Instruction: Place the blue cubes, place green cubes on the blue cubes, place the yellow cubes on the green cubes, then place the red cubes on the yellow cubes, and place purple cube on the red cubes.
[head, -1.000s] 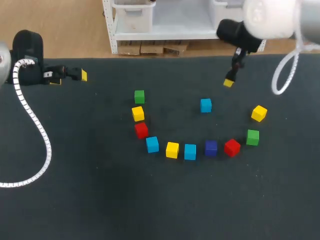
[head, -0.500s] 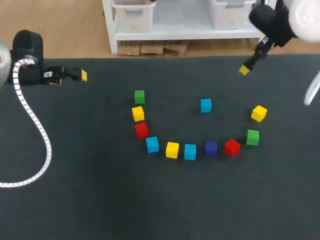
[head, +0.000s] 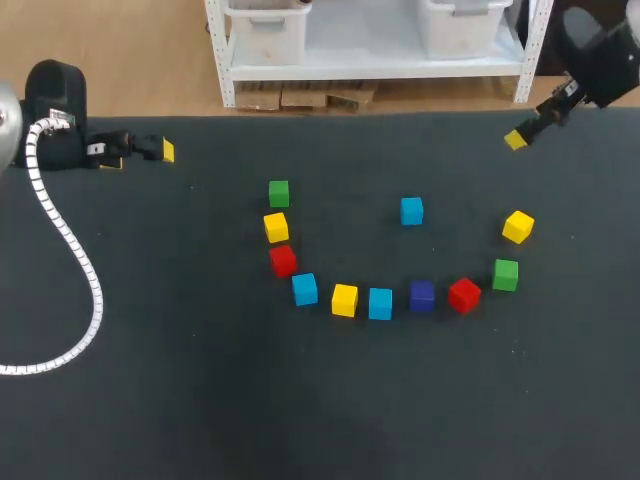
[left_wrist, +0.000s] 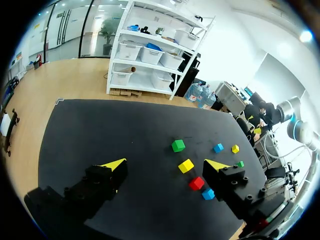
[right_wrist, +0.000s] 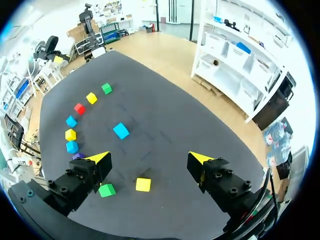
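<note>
On table (head: 200, 400), cubes (head: 344, 299) in U-arc

Three blue cubes (head: 411, 210) (head: 304, 289) (head: 380, 303), three yellow (head: 276, 227) (head: 344, 299) (head: 517, 226), two green (head: 279, 193) (head: 505, 274), two red (head: 282, 261) (head: 463, 295) — one purple cube (head: 422, 295).

The dark surface (head: 180, 400) carried eleven cubes. Ten formed a U-shaped row (head: 344, 299). A lone blue cube (head: 412, 211) lay inside it, with the purple cube (head: 422, 296) on that cube's near side.

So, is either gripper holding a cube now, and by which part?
Nothing is held. The left gripper and the right gripper are both open and empty, away from the cubes.
</note>
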